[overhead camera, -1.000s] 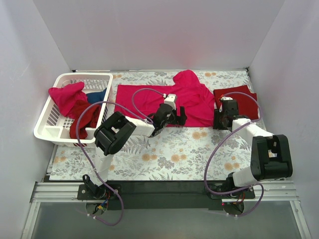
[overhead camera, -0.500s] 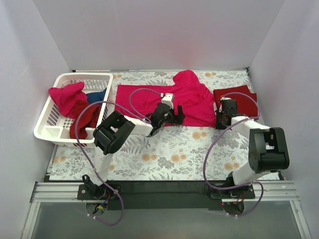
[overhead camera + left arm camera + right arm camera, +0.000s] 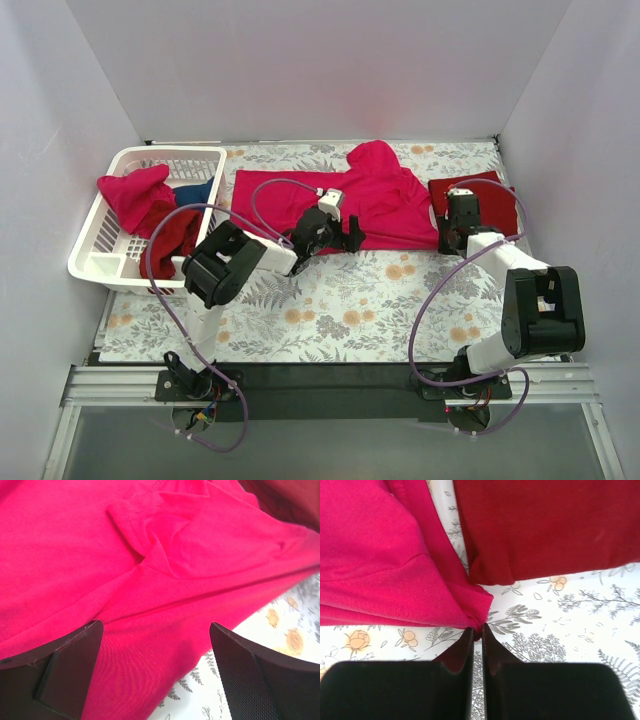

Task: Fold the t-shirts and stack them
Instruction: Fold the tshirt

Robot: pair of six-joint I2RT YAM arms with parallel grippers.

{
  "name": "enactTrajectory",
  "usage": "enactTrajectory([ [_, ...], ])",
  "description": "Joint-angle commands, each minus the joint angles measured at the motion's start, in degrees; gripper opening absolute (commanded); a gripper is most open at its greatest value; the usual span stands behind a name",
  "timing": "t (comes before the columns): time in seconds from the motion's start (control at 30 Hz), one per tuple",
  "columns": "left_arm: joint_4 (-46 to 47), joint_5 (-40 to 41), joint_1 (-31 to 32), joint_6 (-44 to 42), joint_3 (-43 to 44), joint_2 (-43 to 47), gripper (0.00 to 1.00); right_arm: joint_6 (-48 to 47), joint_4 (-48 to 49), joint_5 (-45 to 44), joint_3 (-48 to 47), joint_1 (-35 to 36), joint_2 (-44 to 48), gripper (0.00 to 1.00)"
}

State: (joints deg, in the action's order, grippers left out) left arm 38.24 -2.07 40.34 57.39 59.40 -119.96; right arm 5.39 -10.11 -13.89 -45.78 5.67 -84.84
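Note:
A bright pink-red t-shirt [image 3: 372,200] lies spread across the back of the table. My left gripper [image 3: 333,236] is open over its near hem. In the left wrist view the hem [image 3: 150,650] lies between my two spread fingers [image 3: 70,675]. My right gripper [image 3: 446,240] is shut on the shirt's near right corner [image 3: 475,607], pinched at the fingertips. A folded dark maroon-red t-shirt [image 3: 492,205] lies just right of it and also shows in the right wrist view [image 3: 545,525]. A pink shirt [image 3: 135,193], a maroon one [image 3: 168,243] and a blue one [image 3: 194,192] hang in the basket.
The white lattice basket [image 3: 105,262] stands at the left edge of the floral tablecloth [image 3: 340,310]. White walls close in the back and both sides. Purple cables loop from both arms.
My left gripper has shifted a little to the left along the pink shirt's near hem. My right wrist has moved slightly toward the back. The pink shirt's near right corner has been pulled a little to the right; the other shirts lie as before.

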Motion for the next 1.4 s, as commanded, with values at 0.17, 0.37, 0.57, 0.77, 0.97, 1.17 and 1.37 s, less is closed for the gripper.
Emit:
enactTrajectory([
  [0.17, -2.21, -4.79, -0.61, -1.58, -3.85, 4.38, 0.82, -0.91, -5.26, -8.79, -3.09, -0.40, 0.55, 0.14],
  [0.37, -0.71, -5.14, 0.97, -1.14, -5.96, 11.31, 0.83, -0.90, -6.41, -7.38, -5.28, -0.31, 2.39, 0.32],
  [0.57, 0.00, -1.39, 1.24, -0.35, -10.08, 19.05, 0.86, -1.26, -4.23, 2.09, -8.70, 2.41, 2.93, 0.36],
  [0.77, -5.09, 8.91, 1.24, -2.01, -13.86, 21.88, 0.86, -0.99, -0.18, 13.45, -14.06, 4.52, -4.88, 0.36],
  [0.97, -5.46, 13.31, 1.15, -1.84, -17.73, 21.44, 0.86, -0.38, 4.21, 20.12, -16.45, 6.02, -10.96, 0.36],
  [1.17, -4.76, 13.84, 1.15, -1.66, -18.70, 19.24, 0.86, 0.15, 5.72, 19.78, -17.06, 5.93, -16.49, 0.36],
  [1.37, -3.44, 13.58, 1.15, -0.87, -20.72, 17.83, 0.86, 1.29, 5.01, 17.41, -13.20, 5.93, -17.82, 0.35],
])
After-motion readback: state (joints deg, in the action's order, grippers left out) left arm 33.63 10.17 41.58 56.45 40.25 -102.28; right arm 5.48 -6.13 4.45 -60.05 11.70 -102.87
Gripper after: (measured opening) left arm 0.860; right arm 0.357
